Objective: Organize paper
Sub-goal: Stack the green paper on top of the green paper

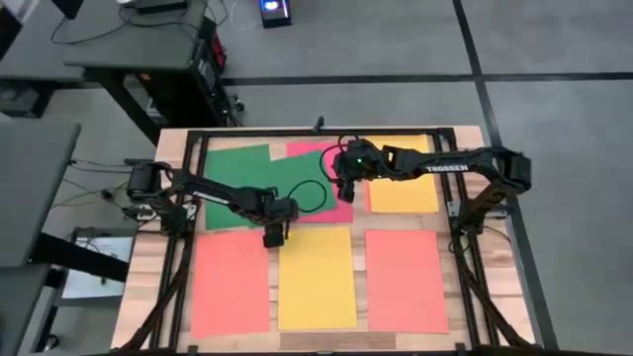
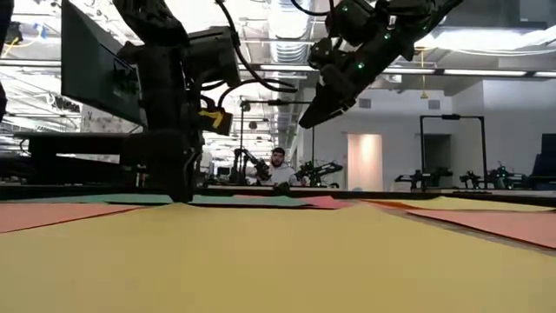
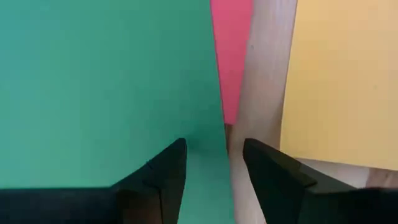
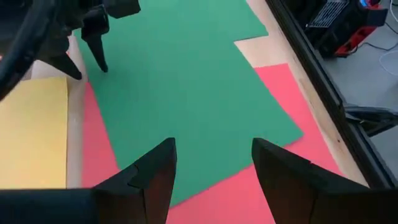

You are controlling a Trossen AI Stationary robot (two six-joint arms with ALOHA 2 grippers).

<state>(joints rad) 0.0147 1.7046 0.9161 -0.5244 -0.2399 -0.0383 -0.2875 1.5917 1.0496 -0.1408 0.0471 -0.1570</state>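
Flanking green sheet [image 1: 237,173]: pink-red sheet [image 1: 321,203], yellow sheet [image 1: 316,277].

Viewed from above: wooden table [image 1: 148,287] carrying coloured paper sheets. Green sheet [image 1: 235,178] at 10 o'clock, partly over pink-red sheet [image 1: 315,203]. Yellow-orange sheet [image 1: 404,193] at 2 o'clock. Left gripper [image 1: 273,238] near centre; right gripper [image 1: 345,188] at 12 o'clock. Yellow sheet [image 1: 316,277] at 6 o'clock between two salmon sheets.

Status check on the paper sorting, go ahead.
Left gripper open, down at green sheet's corner. Right gripper open, raised above pink-red sheet. Nothing held. Path clear.
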